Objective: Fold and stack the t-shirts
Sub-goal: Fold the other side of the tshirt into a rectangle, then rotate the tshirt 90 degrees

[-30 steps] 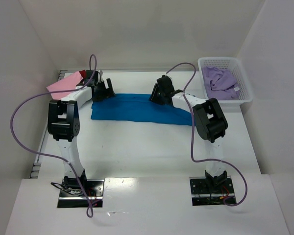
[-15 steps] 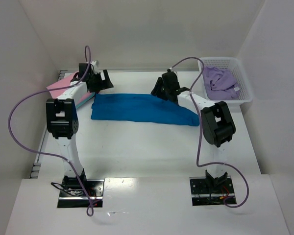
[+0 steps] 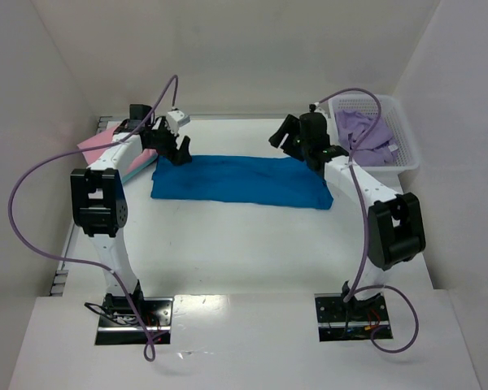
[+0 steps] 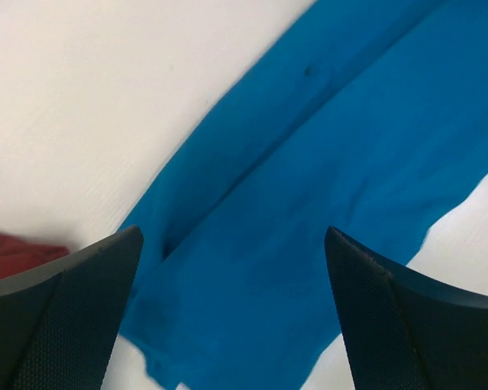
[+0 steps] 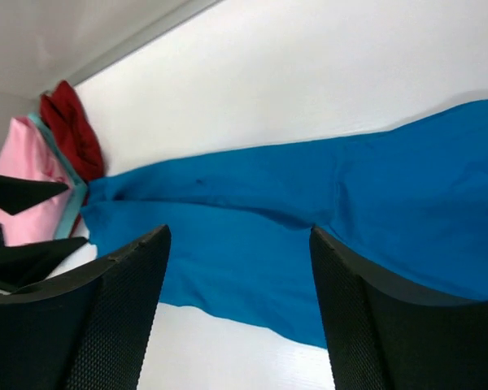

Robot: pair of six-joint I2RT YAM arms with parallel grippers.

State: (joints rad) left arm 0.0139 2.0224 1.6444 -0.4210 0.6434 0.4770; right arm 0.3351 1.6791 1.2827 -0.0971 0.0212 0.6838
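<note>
**As Both Grippers Are Hanging Open, a Blue Shirt Is Lying in a Long Band**

While the white table [image 3: 228,244] is carrying everything, the bright blue t-shirt [image 3: 236,179] is stretching across its far middle as a long, narrow folded band. It is lying mostly flat, with a soft crease running along its length. At the far right corner, a white mesh basket [image 3: 408,142] is holding a crumpled lavender t-shirt [image 3: 364,130]. At the far left edge, a pink t-shirt [image 3: 98,146] is lying flat, with a red t-shirt [image 5: 71,126] bunching just beside it. A thin teal edge is showing between them, possibly another garment. The left gripper [image 3: 172,149] is hovering over the band's left end, its fingers spread wide and gripping nothing. The right gripper [image 3: 289,140] is hovering over the band's right end, its fingers likewise spread apart and empty.
</note>
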